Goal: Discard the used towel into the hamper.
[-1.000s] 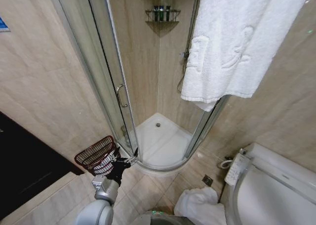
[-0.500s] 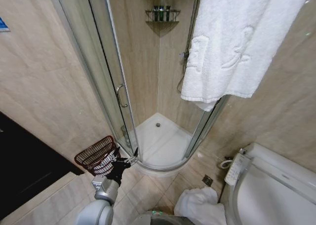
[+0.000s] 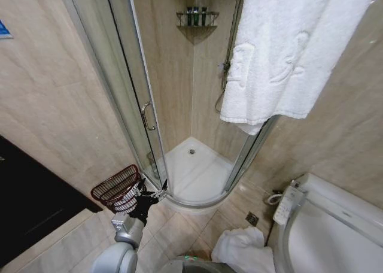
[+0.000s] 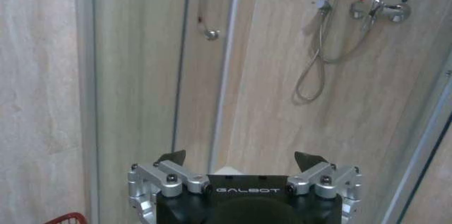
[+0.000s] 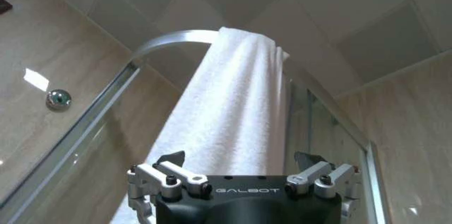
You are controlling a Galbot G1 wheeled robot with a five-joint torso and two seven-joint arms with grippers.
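A large white towel (image 3: pixel 281 51) hangs over the top rail of the shower enclosure at the upper right. In the right wrist view the same towel (image 5: pixel 233 102) drapes over the curved rail, and my right gripper (image 5: pixel 240 158) stands open just below it, holding nothing. A second white towel (image 3: pixel 242 249) lies crumpled on the floor beside the toilet. The hamper (image 3: pixel 116 188), a reddish-brown wire basket, stands on the floor at the lower left by the shower door. My left gripper (image 3: pixel 152 196) hovers low beside the hamper; the left gripper (image 4: pixel 240 157) is open and empty, with the hamper rim (image 4: pixel 71 217) at the corner.
The glass shower door (image 3: pixel 140 105) with its handle is right behind the hamper. A toilet (image 3: pixel 335 225) with a side control panel fills the lower right. A dark door (image 3: pixel 24 201) stands at the lower left. A floor drain (image 3: pixel 252 218) sits between shower and toilet.
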